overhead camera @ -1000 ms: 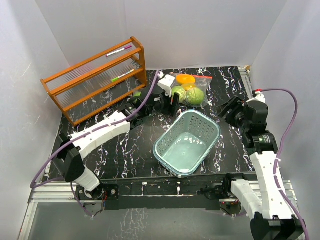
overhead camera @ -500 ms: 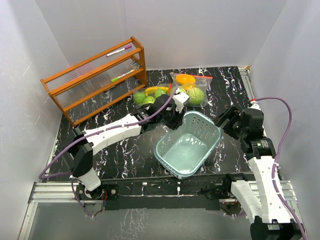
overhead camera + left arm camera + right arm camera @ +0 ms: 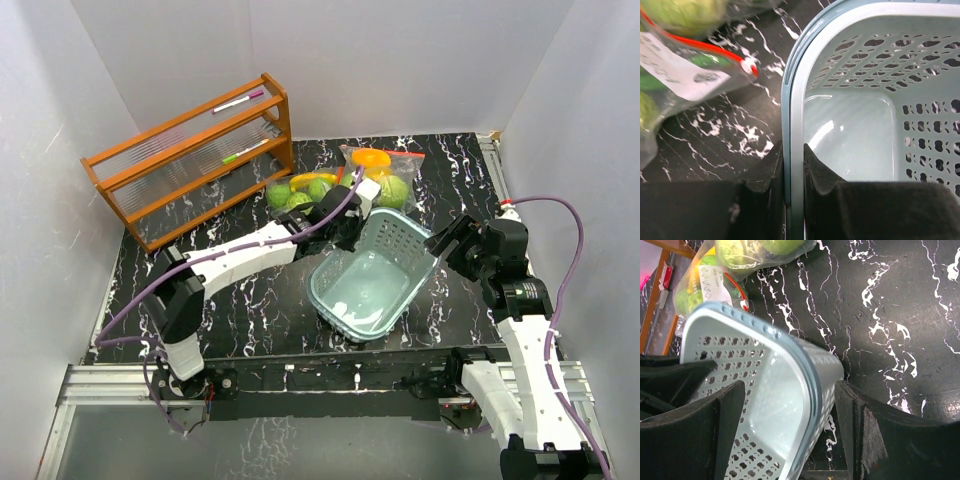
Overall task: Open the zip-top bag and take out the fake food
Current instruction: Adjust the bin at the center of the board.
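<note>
Black marble-look tabletop (image 3: 250,300) veined in white, boxed in by plain white walls (image 3: 400,60) on three sides. Aluminium rail (image 3: 300,380) along the near edge. At back left, an orange wooden rack (image 3: 190,160) set at an angle, with a pink marker (image 3: 238,102) on top and a green marker (image 3: 245,152) lower down.

Toward the back centre, flat on the table, the clear zip-top bag (image 3: 405,162) with its red seal strip. Inside it, an orange piece (image 3: 371,158) and a pale-green cabbage-like ball (image 3: 393,192). Just left of the bag, round green pieces (image 3: 300,198) and a yellow banana (image 3: 308,178); loose or bagged, cannot tell.

In the middle, a pale-teal slotted basket (image 3: 335,300), tilted, far end raised. On its far rim, the left gripper (image 3: 792,150), clamped tight with one finger inside and one outside. At the basket's right-hand end, the right gripper (image 3: 790,390), jaws apart and straddling the wall; touching or not, cannot tell.
</note>
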Controlling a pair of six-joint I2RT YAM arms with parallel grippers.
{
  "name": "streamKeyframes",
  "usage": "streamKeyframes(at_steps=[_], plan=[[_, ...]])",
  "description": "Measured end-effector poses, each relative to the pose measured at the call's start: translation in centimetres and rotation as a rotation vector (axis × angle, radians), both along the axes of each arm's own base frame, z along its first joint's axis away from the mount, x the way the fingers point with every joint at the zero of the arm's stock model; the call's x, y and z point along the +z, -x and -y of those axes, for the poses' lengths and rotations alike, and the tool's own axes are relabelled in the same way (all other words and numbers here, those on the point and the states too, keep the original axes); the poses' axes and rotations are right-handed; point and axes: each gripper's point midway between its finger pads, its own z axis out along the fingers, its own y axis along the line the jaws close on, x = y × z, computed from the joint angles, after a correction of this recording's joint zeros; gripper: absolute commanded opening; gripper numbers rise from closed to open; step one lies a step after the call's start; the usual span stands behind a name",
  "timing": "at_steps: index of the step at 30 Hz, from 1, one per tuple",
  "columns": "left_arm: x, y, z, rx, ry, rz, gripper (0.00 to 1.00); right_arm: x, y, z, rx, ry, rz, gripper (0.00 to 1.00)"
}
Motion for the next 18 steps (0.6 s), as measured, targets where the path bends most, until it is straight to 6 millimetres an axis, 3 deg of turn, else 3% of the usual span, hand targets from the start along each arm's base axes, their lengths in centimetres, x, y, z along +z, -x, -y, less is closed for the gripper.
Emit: streamKeyframes(at_steps=[9, 16, 17, 18], plan=[[3.1, -5.2, 1.2, 0.239, 0.033, 0.094, 0.0, -0.6, -0.4, -0.6, 0.024, -0.021, -0.041, 0.72], [1.0, -6.9, 0.2, 0.445, 0.041, 0.083, 0.0, -2.0, -1.2, -0.2, 0.022, 0.003, -0.097, 0.54], [0.7, -7.0, 0.2, 0.463, 0.046, 0.076, 0.01, -2.4, -1.3, -0.1, 0.02, 0.015, -0.108, 0.54], [0.3, -7.0, 0.2, 0.478, 0.052, 0.067, 0.11, -2.7, -1.4, 0.1, 0.015, 0.026, -0.119, 0.54]])
